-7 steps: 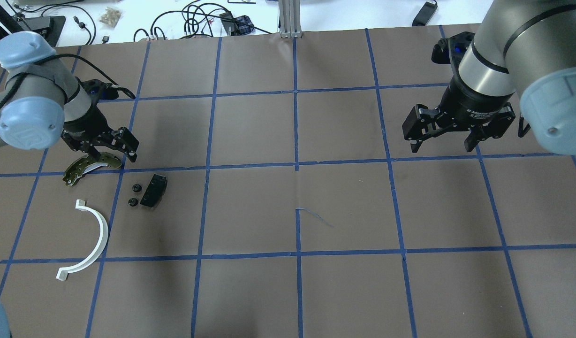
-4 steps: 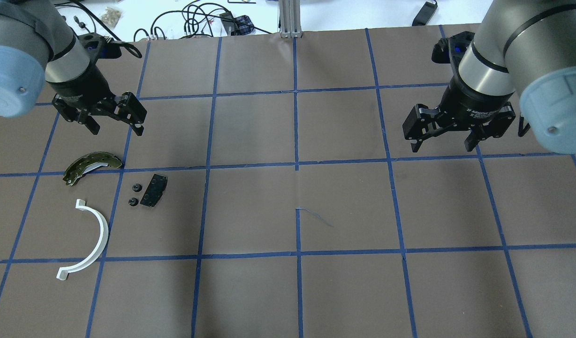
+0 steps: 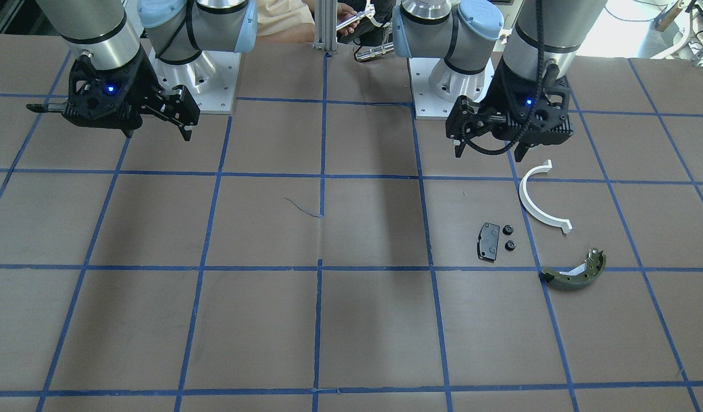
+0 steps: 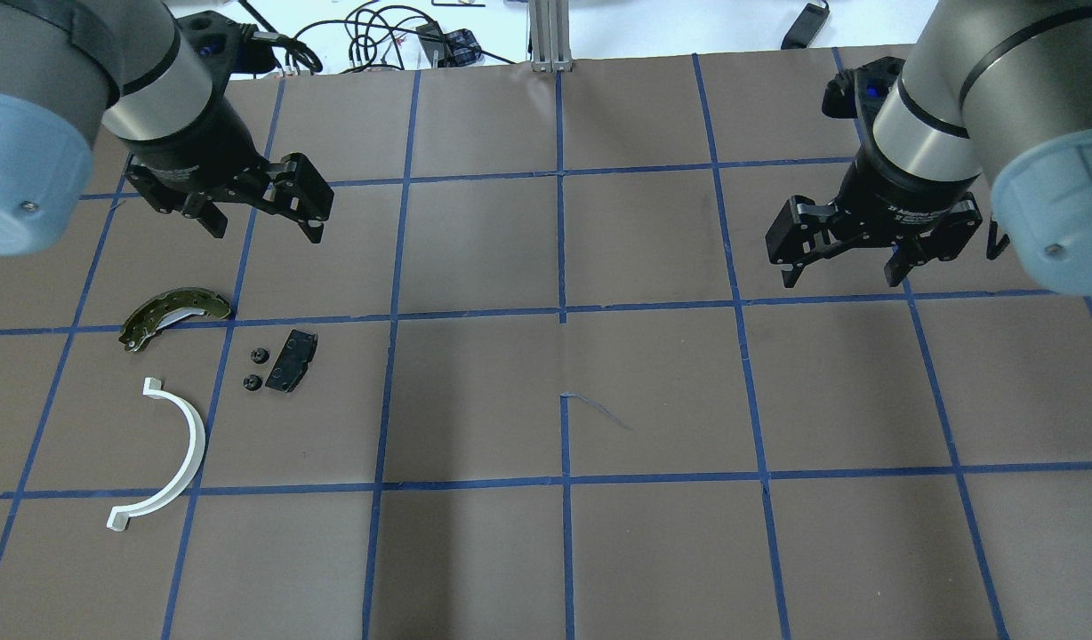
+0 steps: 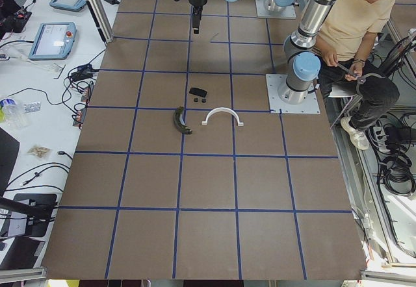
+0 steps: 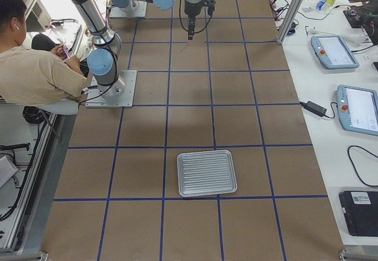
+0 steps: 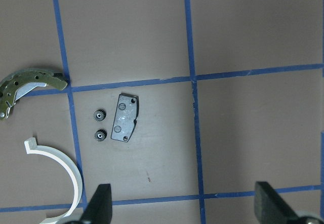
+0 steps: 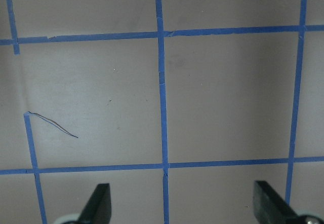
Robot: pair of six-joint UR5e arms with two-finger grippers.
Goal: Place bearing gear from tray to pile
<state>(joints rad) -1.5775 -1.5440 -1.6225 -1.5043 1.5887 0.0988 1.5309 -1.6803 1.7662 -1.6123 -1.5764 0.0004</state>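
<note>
Our left gripper (image 4: 266, 233) and right gripper (image 4: 842, 280) hung open, empty; a careless descent might scatter what looked like two tiny gears (image 4: 260, 356).

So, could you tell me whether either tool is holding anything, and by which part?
Nothing is held. The left tool hangs open and empty, clear of the brake shoe; the right tool is open and empty too.
</note>
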